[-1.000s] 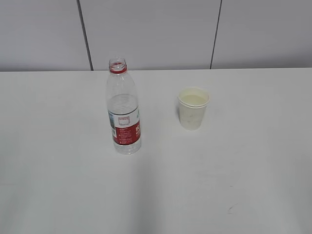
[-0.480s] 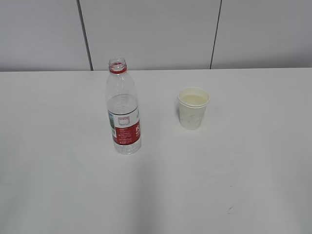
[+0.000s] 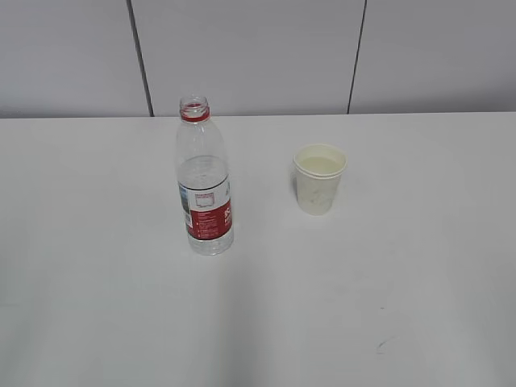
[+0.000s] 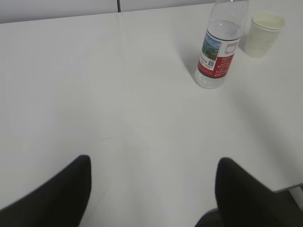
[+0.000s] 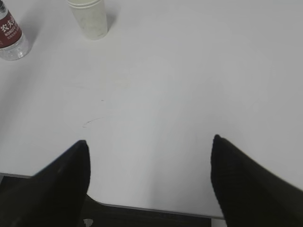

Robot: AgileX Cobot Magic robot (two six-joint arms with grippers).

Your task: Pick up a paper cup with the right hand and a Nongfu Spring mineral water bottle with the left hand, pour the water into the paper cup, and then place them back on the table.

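Nothing has moved since the earlier frames. Our left hand (image 4: 151,189) and right hand (image 5: 149,175) hang spread and empty, well back from the uncapped Nongfu Spring mineral water bottle (image 3: 204,179) and paper cup (image 3: 319,178) standing apart on the table (image 3: 419,266). We judge grasping comes next. White Chinese characters mark the red label; we cannot read them.

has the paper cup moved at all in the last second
No. The paper cup stands in the same spot under the wall seam, right of the bottle.
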